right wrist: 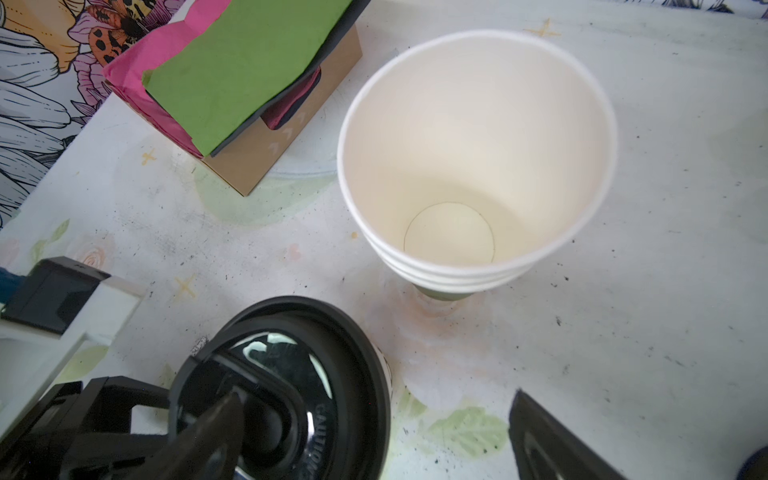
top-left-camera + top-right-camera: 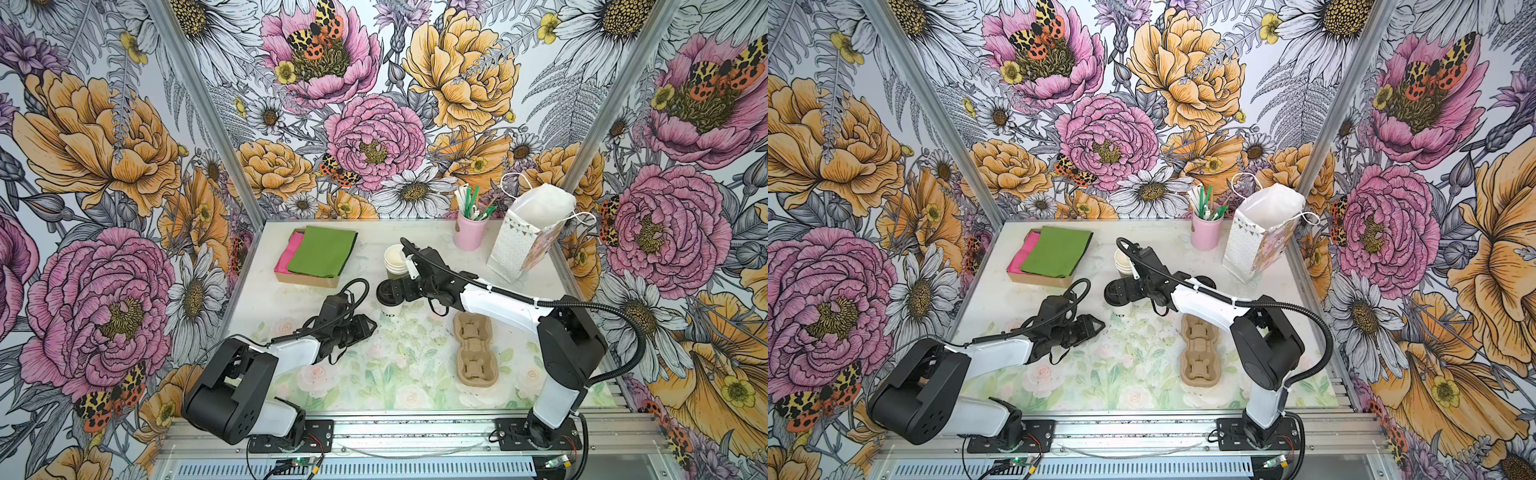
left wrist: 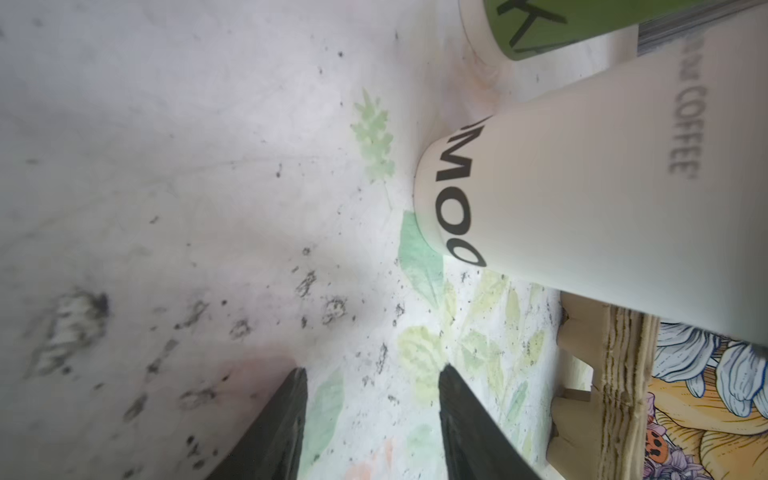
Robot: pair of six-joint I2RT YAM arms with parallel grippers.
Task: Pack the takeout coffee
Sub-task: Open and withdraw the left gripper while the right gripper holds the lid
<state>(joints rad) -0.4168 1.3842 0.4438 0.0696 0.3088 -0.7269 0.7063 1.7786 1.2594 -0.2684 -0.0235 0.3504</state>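
Now the takeout coffee (image 2: 388,312) stands upright on the table (image 2: 370,249), lid on, just beside the stack of empty cups (image 2: 395,259). The right gripper (image 1: 374,397) hangs right above it, spread wide and empty, with the lid off-centre under one finger. The left gripper (image 3: 372,370) is half open and empty, low alongside the cup. The right arm looks nearer, so I'd shift it sideways first, then drop.

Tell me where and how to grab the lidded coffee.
Grip the takeout coffee on its paper wall below the black lid, jaws level, from the side facing the left gripper. It stands upright and tapers downward, so the wider top should resist slipping. The cup stack crowds its far side, and the right gripper hangs open over the lid.
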